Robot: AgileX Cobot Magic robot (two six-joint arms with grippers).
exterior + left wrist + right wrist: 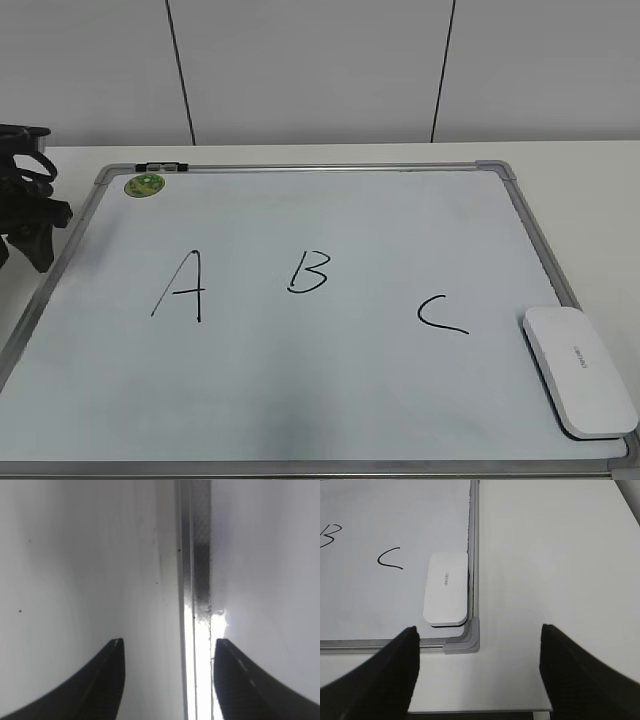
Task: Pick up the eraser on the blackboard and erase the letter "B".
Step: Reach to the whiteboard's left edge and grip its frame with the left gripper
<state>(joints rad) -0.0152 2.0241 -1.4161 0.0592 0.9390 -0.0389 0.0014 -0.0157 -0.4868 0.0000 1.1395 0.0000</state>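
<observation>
The blackboard (320, 400) is a white board with a grey frame, lying flat. It carries a black "A" (180, 286), the letter "B" (309, 271) and a "C" (440, 314). The eraser (578, 368) is a flat white block at the board's near right corner; it also shows in the right wrist view (446, 590), beside the "C" (389, 560) and part of the "B" (331, 535). My right gripper (479, 642) is open and empty, above the table near the board's corner. My left gripper (169, 650) is open and empty over the board's left frame (196, 555); its arm (25, 205) shows at the left.
A small green round magnet (145, 184) and a black clip sit at the board's far left corner. The white table (590, 190) extends to the right of the board; its front edge (480, 711) shows in the right wrist view.
</observation>
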